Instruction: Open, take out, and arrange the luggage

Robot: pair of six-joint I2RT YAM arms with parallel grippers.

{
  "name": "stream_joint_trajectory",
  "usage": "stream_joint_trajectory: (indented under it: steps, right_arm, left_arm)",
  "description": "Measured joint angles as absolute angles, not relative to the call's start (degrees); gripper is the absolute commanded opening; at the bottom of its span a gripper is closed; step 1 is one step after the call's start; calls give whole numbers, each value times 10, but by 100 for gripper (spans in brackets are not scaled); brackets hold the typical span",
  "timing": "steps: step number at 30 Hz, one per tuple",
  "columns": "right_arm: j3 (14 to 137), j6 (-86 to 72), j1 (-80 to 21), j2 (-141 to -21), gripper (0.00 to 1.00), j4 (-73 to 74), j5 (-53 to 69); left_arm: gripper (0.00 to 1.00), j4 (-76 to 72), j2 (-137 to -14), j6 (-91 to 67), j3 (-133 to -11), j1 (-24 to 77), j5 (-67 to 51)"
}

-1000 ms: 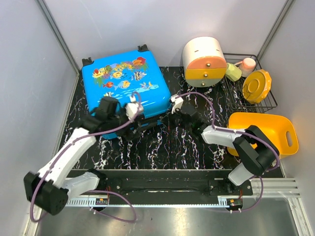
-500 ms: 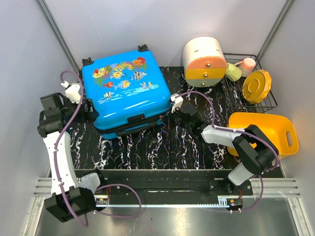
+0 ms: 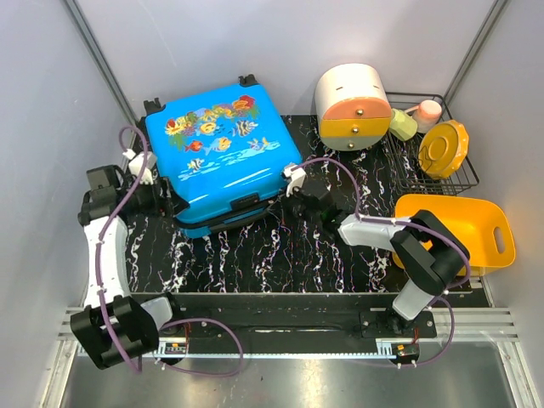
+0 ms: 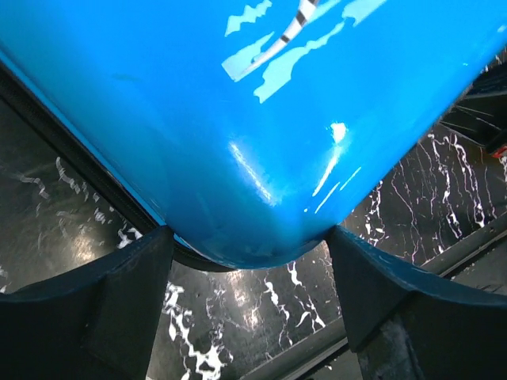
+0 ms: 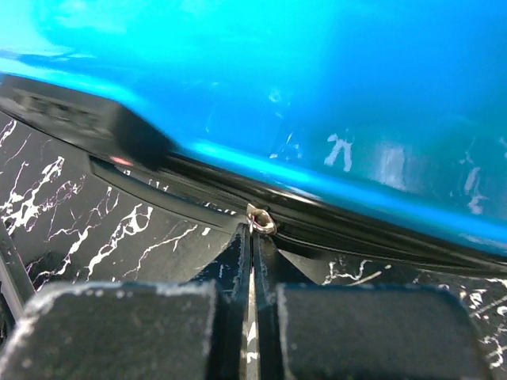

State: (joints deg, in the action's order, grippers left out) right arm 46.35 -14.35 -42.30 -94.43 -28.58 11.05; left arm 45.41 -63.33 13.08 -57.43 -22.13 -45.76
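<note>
Right wrist: right claw (image 5: 253,231) pinches the zip pull (image 5: 260,220) at the luggage (image 5: 333,95) edge — left claw (image 4: 249,241) gapes around its corner.

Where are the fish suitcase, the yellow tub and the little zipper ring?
luggage (image 3: 221,157), top view, middle of its blue fish-printed lid.
yellow basin (image 3: 459,223), top view, bare inside floor.
zipper pull (image 5: 260,220), right wrist view, metal ring on the black zip seam.

The suitcase (image 3: 223,157) is a bright blue hard shell with a colourful fish print on top and black trim. It lies flat and closed at the far left of the surface (image 3: 280,246), slightly skewed. Its black wheels (image 3: 153,104) face the back wall, and a zipper pull (image 5: 260,219) sits at its right seam.
</note>
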Motion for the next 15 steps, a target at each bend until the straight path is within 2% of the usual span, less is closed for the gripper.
stream_joint_trajectory:
  steps: [7,10,11,15]
  right_arm:
    - [474,-151,-456,-955,0,-289,69]
    - [473,-152,-458,-952,0,-281,49]
    - [471,-150,-459,-948,0,-278,45]
    - [443,-143,-460,-923,0,-285,42]
  left_arm:
    - [74,361,-617,79,-527,-78,-404]
    - [79,342,-620,61,-514,-46,-398]
    - [82,343,-620,58,-513,-45,-396]
    - [87,376,-621,40,-545,-61,-411]
